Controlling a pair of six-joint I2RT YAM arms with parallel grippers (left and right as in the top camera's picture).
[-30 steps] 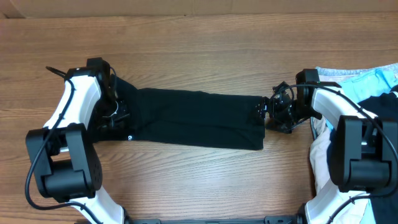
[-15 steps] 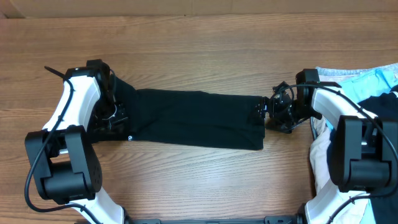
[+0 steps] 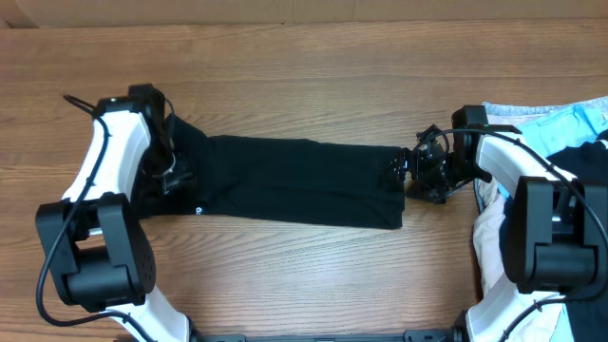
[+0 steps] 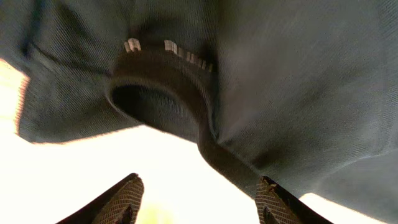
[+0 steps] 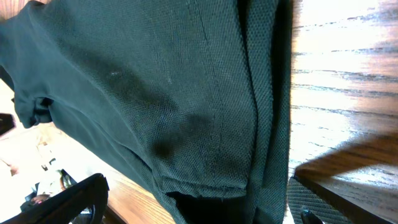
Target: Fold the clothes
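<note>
The black T-shirt [image 3: 294,180] lies as a long band across the surface [image 3: 285,76], with the left pincer [image 4: 199,186] parted over its nine-o'clock collar [image 4: 158,68] and the right pincer [image 5: 199,186] wide at the three-o'clock hem [image 5: 205,185]; next, I'd guess, regrip and fold the ends together.

Table: brown wood-grain tabletop [image 3: 304,85].
Centre: plain black knit T-shirt [image 3: 294,180], folded into a long band, lying flat.
Right edge: light-blue garment [image 3: 560,128] and rumpled white cloth [image 3: 489,237].

Overhead evenly lit, sharp, shadows soft; black T-shirt [image 3: 294,180] nearly detail-free; left wrist view: table [image 4: 74,168] blown out white, T-shirt close, soft-focus; right wrist view: glare streaks on table at right, knit weave crisp
</note>
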